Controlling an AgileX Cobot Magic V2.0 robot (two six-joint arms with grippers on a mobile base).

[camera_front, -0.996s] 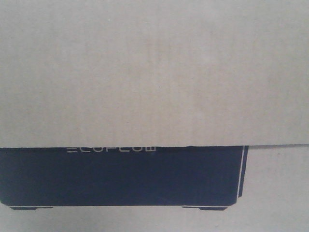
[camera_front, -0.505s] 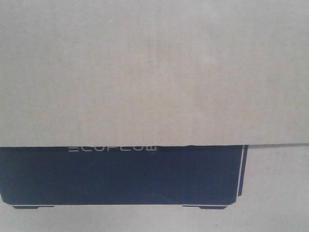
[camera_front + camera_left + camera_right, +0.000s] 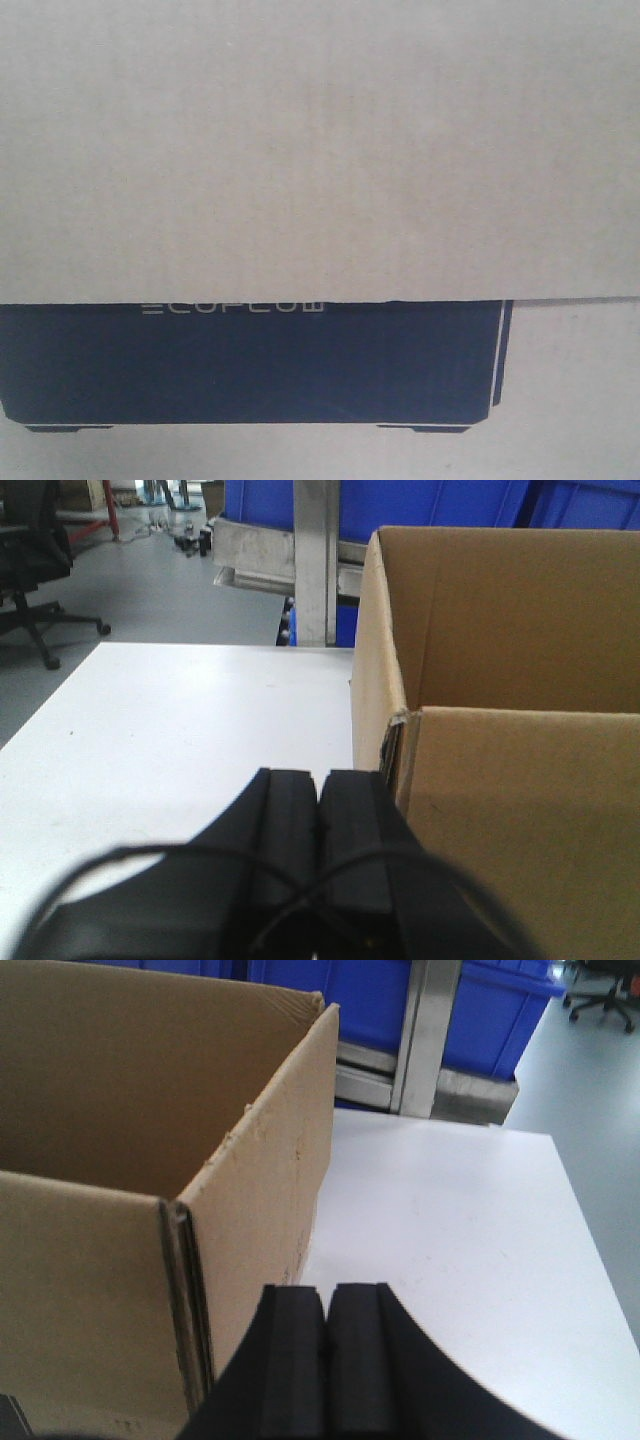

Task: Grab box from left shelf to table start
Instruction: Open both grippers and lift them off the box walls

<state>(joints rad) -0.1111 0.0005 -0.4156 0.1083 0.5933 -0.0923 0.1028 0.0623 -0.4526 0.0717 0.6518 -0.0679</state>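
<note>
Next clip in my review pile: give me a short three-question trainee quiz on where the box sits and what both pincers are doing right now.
1. True or false: the box rests on the white table.
2. Multiple choice: the left pincer is (A) closed with nothing between its pads, beside the box's outer wall, (B) wide open above the box, (C) inside the box.
3. Short answer: on which side of the box does the right pincer sit, and is it open or closed?

Key
1. True.
2. A.
3. Outside the wall opposite the left pincer's, near a corner; closed on nothing.
</note>
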